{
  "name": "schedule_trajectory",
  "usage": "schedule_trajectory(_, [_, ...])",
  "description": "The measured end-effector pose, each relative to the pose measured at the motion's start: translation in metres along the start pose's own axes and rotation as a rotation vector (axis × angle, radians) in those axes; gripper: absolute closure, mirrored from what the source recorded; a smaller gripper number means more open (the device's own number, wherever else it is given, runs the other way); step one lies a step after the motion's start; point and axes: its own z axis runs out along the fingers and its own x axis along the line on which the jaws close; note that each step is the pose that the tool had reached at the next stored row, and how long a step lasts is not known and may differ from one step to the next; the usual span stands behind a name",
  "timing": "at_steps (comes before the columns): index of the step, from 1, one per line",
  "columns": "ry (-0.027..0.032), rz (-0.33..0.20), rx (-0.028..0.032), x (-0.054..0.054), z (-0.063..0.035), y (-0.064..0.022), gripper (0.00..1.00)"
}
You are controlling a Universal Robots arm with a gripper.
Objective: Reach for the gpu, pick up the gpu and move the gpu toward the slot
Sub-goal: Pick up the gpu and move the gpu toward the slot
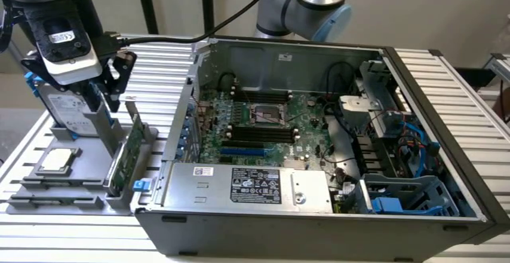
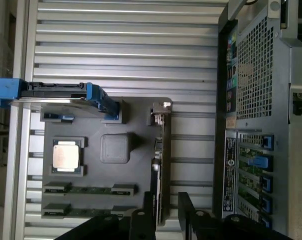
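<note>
**A:** We open at nine o'clock in the exterior view. What's on the grey holder (image 1: pixel 80 206)?

**B:** A silver hard drive (image 1: pixel 65 116) with blue rails stands upright at the holder's twelve o'clock end. At six o'clock of it, the square processor chip (image 1: pixel 59 160) lies flat in its pocket.

**A:** And the gpu?

**B:** There it is! The gpu (image 1: pixel 123 155) (image 2: pixel 163 145) stands on edge in a groove at three o'clock of the chip, green face showing. It's seated in the holder, not lifted, just beside the computer case (image 1: pixel 319 239).

**A:** Where's the gripper?

**B:** The gripper (image 1: pixel 116 103) (image 2: pixel 166 202) hangs right over the card's top edge. In the wrist view the jaws are spread, with the black fingers (image 2: pixel 147 212) flanking the dark edge-on card and a gap showing only on the right side. Nothing's pinched.

**A:** Moving on towards three o'clock?

**B:** The case lies open on the slatted table (image 1: pixel 470 89). The motherboard (image 1: pixel 271 125) fills its middle, well apart from the card. The power supply (image 1: pixel 239 185) sits at six o'clock of the board, and a blue drive cage (image 1: pixel 406 197) sits in the case's four o'clock corner.

**A:** And behind it?

**B:** The arm (image 1: pixel 307 3) rises at twelve o'clock, behind the case's back wall.
</note>
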Motion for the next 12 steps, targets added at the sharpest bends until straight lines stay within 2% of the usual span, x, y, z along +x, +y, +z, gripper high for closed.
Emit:
schedule_trajectory(1, [0.0000,0.000,-0.0001,0.000,0.0000,0.0000,0.58])
schedule_trajectory(3, [0.0000,0.000,0.0000,0.000,0.0000,0.0000,0.58])
schedule_trajectory(4, [0.0001,0.000,0.0001,0.000,0.0003,0.0000,0.52])
schedule_trajectory(7, [-0.0010,0.000,0.0000,0.001,0.0048,-0.0001,0.52])
schedule_trajectory(12, [-0.0029,0.002,0.0000,0.009,0.0140,-0.0004,0.52])
